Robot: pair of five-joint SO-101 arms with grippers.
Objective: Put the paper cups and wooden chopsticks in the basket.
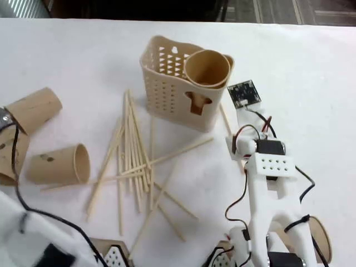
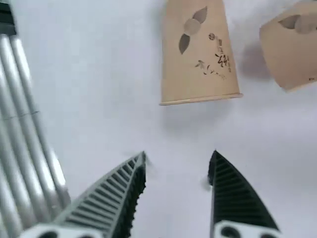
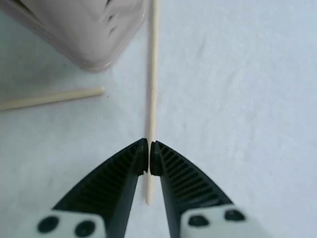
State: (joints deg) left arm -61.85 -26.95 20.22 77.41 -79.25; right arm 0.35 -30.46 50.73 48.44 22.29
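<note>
My left gripper hangs with its fingers spread wide apart. My right arm is stretched forward, and my right gripper points down, fingertips pinched on a chopstick.

Scattered chopsticks crowd the table between basket and lying cups.

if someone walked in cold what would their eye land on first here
First, the perforated basket near the table's middle, with one paper cup sitting in it, mouth up. Then the loose chopsticks scattered in front of the basket, and the right gripper shut on a single chopstick beside the basket's corner.
</note>
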